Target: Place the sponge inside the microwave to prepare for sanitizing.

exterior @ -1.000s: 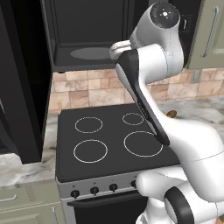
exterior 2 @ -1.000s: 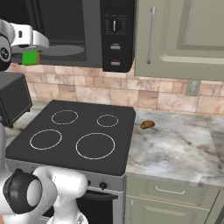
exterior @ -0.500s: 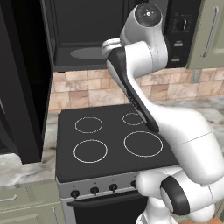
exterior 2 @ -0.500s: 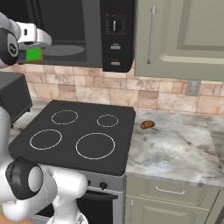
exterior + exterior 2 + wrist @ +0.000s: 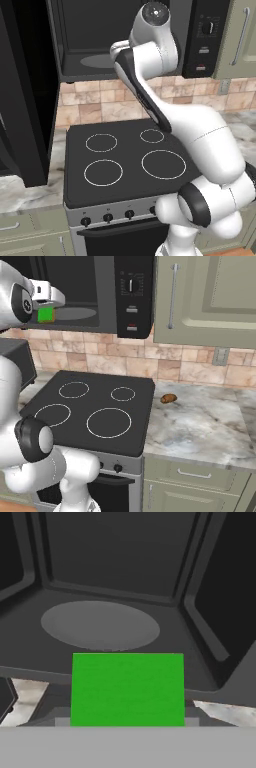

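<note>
A bright green sponge (image 5: 46, 315) hangs at the open front of the black microwave (image 5: 131, 301), with my gripper (image 5: 47, 306) shut on it. In the hand view the sponge (image 5: 127, 689) fills the lower middle, just before the front lip of the grey interior. The round plate (image 5: 100, 624) lies beyond and below it, and the sponge hides my fingertips. From the left base view my own arm covers the gripper and sponge; the microwave's cavity (image 5: 85, 30) and plate (image 5: 97, 61) show behind it.
Below the microwave is a black stove top (image 5: 90, 406) with several ring burners. A small brown roundish object (image 5: 169, 398) lies on the marble counter (image 5: 200, 426) to the right. A black toaster oven (image 5: 15, 358) stands left of the stove. Green cabinets (image 5: 205, 296) hang right.
The arm has carried the sponge a little higher and farther toward the microwave's opening. The gripper stays shut on it.
</note>
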### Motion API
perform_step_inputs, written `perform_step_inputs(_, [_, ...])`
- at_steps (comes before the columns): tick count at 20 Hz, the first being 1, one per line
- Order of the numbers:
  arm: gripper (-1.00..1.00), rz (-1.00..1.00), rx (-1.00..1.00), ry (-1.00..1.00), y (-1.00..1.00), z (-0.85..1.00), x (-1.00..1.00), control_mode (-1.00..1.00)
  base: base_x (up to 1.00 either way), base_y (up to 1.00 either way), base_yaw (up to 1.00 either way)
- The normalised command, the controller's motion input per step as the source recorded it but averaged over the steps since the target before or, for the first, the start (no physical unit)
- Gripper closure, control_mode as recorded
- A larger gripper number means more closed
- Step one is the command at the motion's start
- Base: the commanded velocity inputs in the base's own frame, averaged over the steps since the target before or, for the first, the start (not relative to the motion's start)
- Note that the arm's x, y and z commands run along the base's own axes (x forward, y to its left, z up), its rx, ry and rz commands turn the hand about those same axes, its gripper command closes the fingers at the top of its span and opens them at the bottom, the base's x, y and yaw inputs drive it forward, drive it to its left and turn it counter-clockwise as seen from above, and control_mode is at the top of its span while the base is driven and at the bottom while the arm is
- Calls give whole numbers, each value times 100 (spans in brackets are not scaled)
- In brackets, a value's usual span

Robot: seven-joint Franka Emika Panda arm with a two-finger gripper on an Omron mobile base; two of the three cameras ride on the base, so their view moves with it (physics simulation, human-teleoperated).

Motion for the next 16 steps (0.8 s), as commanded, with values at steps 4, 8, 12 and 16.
perform_step_inputs(4, [100, 0, 0, 4, 8, 0, 54, -100, 0, 0, 0])
perform_step_inputs(8, [100, 0, 0, 3, 9, 0, 61, -100, 0, 0, 0])
perform_step_inputs(12, [100, 0, 0, 3, 10, 0, 66, -100, 0, 0, 0])
perform_step_inputs(16, [100, 0, 0, 0, 14, 0, 63, -100, 0, 0, 0])
